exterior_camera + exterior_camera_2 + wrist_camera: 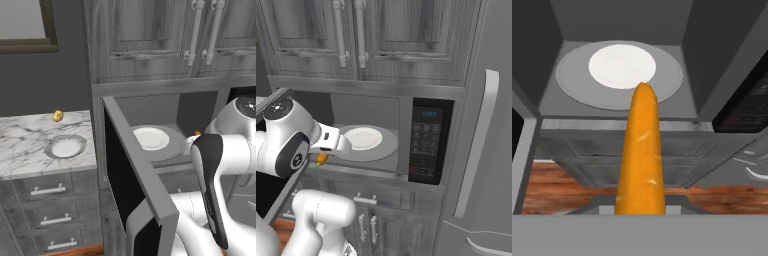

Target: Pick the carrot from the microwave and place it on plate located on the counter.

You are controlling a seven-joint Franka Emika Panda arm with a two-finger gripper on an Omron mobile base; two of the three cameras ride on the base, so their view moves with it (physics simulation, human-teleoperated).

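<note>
Grey cabinets ran above the microwave (371, 130), whose door (135, 185) hung wide open at about 7 o'clock of the cavity in the left base view. Inside sat a grey turntable (572, 82) with a plain white plate (622, 66) on it, nothing else. The gripper (321, 159) was pinched on the carrot (640, 155), held just outside the cavity's front edge, tip pointing at 12 o'clock toward the white plate. Over on the counter (25, 135), the grey-rimmed plate (66, 147) was bare, with a yellow lump (58, 116) near it at 12 o'clock.
</note>
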